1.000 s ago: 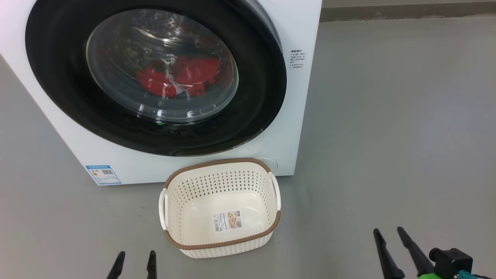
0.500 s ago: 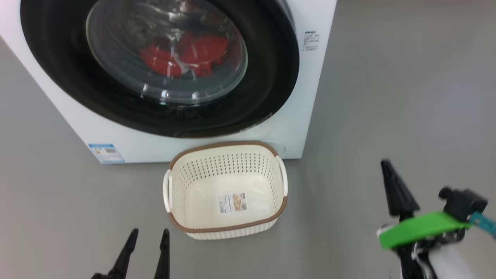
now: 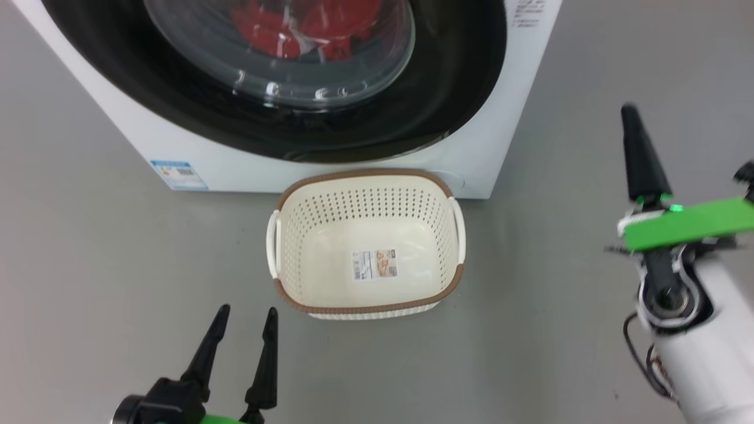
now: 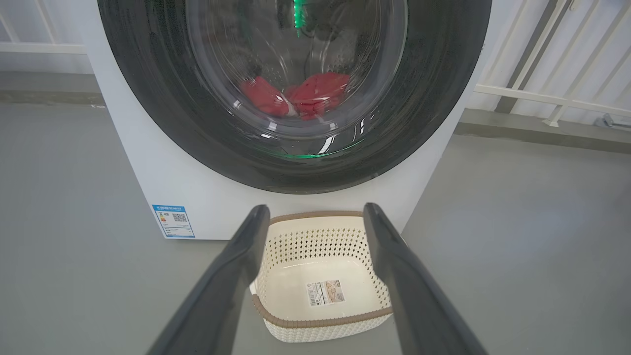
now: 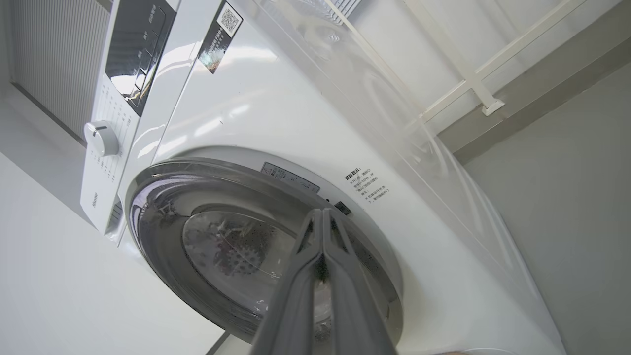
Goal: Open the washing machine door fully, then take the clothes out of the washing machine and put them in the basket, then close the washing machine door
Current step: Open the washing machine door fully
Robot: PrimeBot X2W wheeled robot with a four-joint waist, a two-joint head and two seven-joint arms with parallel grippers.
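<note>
The white washing machine fills the top of the head view, its black-rimmed door closed flush against the front. Red clothes show through the glass bowl, and the same clothes lie behind the door in the left wrist view. The cream basket stands empty on the floor just before the machine. My left gripper is open at the lower left, short of the basket. My right gripper is shut and empty, raised right of the machine. Its fingertips point at the door.
Grey floor lies open on both sides of the basket. A blue label marks the machine's lower left corner. A white railing and a low kerb run behind the machine on the right. The control panel with a knob sits above the door.
The right gripper has shut and risen from the lower right corner toward the machine. The head camera has tilted down, so machine and basket sit differently in the picture.
</note>
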